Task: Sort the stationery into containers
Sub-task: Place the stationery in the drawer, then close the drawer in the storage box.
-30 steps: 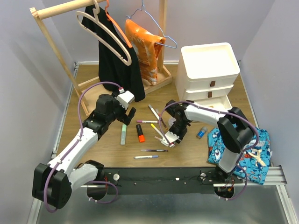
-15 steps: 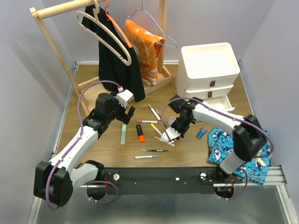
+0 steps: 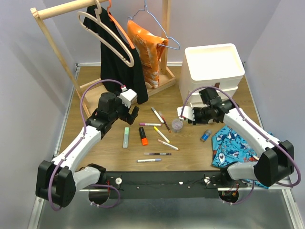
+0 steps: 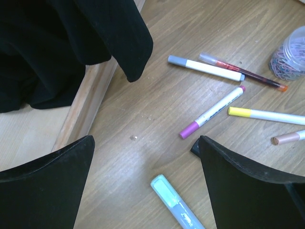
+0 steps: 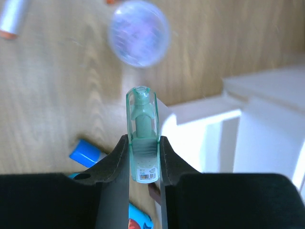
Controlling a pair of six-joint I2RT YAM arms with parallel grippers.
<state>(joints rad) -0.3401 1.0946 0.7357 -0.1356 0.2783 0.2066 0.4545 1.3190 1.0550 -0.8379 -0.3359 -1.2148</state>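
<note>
My right gripper point(image 3: 187, 114) is shut on a pale green highlighter point(image 5: 142, 138) and holds it above the table, just in front of the white drawer unit point(image 3: 214, 67). The unit's lowest drawer point(image 5: 200, 125) stands pulled out beside the highlighter. The small clear pot point(image 3: 177, 125) lies just left of that gripper and the blue eraser-like piece point(image 3: 205, 135) lies to its right. My left gripper point(image 3: 132, 113) is open and empty above another pale green highlighter point(image 4: 175, 204). An orange highlighter point(image 3: 143, 135) and several pens point(image 3: 150, 124) lie between the arms.
A wooden clothes rack point(image 3: 52, 38) with a black garment point(image 4: 71, 43) and an orange bag point(image 3: 148, 50) stands at the back left, close to my left gripper. A blue shark-print cloth point(image 3: 240, 145) lies at the front right.
My right gripper has lifted the pale green highlighter off the middle of the table and swung right and back towards the drawer unit. The left arm has hardly moved.
</note>
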